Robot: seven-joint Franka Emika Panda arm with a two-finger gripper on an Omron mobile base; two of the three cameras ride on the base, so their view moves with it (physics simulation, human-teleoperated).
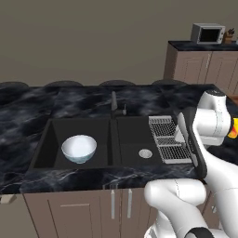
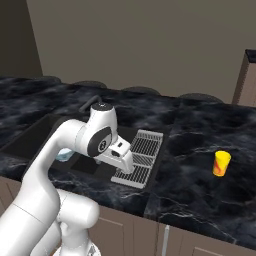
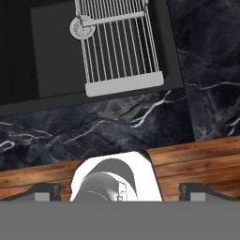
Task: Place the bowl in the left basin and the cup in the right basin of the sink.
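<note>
The gripper (image 3: 120, 191) is hanging over the counter's front edge with its jaws spread wide, holding nothing. Beyond it, the wire rack (image 3: 119, 44) is lying over the right basin (image 1: 135, 144). The bowl (image 1: 79, 148) is sitting in the left basin (image 1: 60, 132); the cup (image 2: 221, 163) is standing on the counter, well right of the sink (image 1: 111, 160).

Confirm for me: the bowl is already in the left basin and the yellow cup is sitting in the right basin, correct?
Not quite. The bowl is in the left basin, but the cup stands on the counter to the right of the sink, not in the right basin. The right base view shows it.
</note>
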